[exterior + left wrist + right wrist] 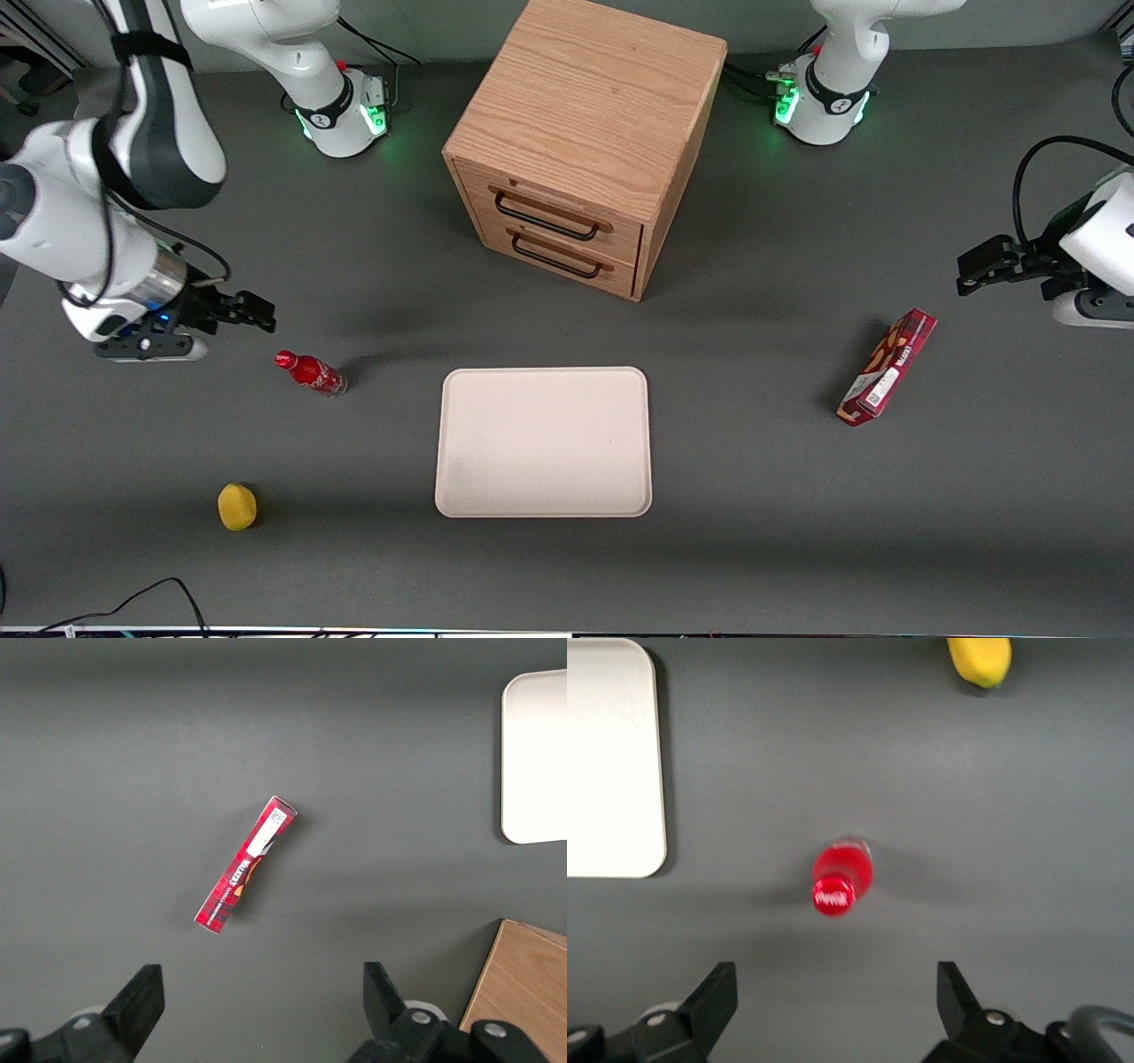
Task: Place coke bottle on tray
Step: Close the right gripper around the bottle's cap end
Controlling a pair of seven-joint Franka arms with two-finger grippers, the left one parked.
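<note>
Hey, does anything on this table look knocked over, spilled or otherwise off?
Nothing stands out. The small red coke bottle stands upright beside the open gripper; the cream-white tray is bare; the long red snack box lies flat, intact.

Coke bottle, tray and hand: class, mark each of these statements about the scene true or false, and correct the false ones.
1. The bottle stands on the tray. False: it stands on the table, beside the tray toward the working arm's end.
2. The tray has nothing on it. True.
3. The hand is shut on the bottle. False: it is open, apart from the bottle and holding nothing.
4. A yellow fruit lies nearer the front camera than the bottle. True.
5. The snack box lies on top of the cabinet. False: it lies on the table toward the parked arm's end.
</note>
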